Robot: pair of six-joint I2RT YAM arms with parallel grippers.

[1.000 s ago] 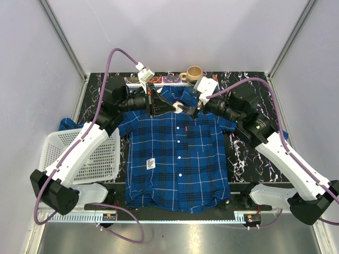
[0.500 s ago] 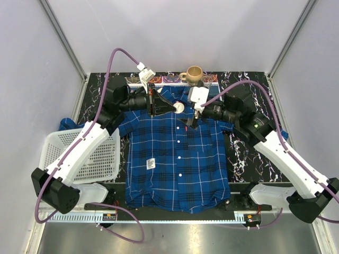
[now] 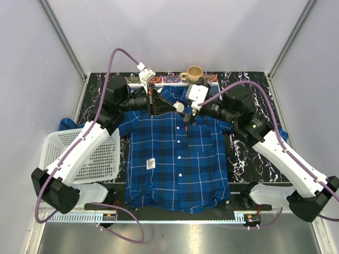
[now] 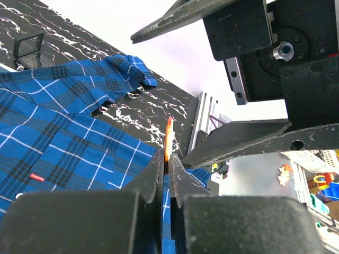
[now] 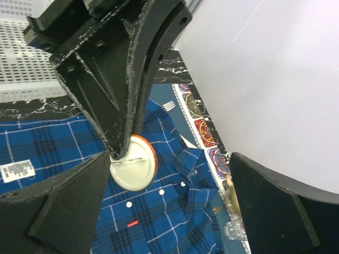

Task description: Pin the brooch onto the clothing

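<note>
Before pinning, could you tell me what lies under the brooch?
The plaid shirt lies below the brooch, pinched in the left gripper; the patch beneath is covered by the brooch.

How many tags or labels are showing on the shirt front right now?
2. A white paper tag lies on the shirt, on its lower front toward the left arm's side. A small red tab sits at the chest beside the button line. More may be hidden underneath.
</note>
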